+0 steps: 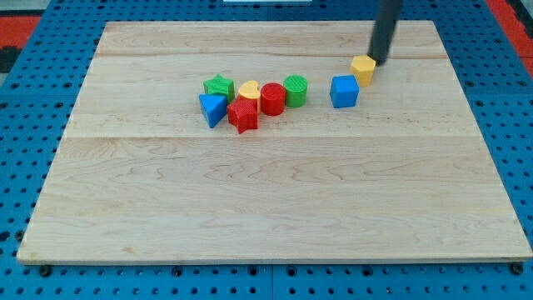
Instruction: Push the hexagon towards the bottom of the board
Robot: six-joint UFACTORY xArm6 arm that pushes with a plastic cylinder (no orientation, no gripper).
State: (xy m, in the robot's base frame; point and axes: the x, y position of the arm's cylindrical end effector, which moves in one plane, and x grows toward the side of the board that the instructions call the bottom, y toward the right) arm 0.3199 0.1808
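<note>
The yellow hexagon (363,69) lies on the wooden board (275,208) near the view's top right. My tip (381,60) is at the hexagon's upper right edge, touching or almost touching it. A blue cube (344,91) sits just below and left of the hexagon.
A cluster lies left of centre: a green cylinder (296,90), a red cylinder (272,98), a yellow heart (248,88), a red star (243,114), a green star (219,87) and a blue triangle (212,109). A blue pegboard (25,150) surrounds the board.
</note>
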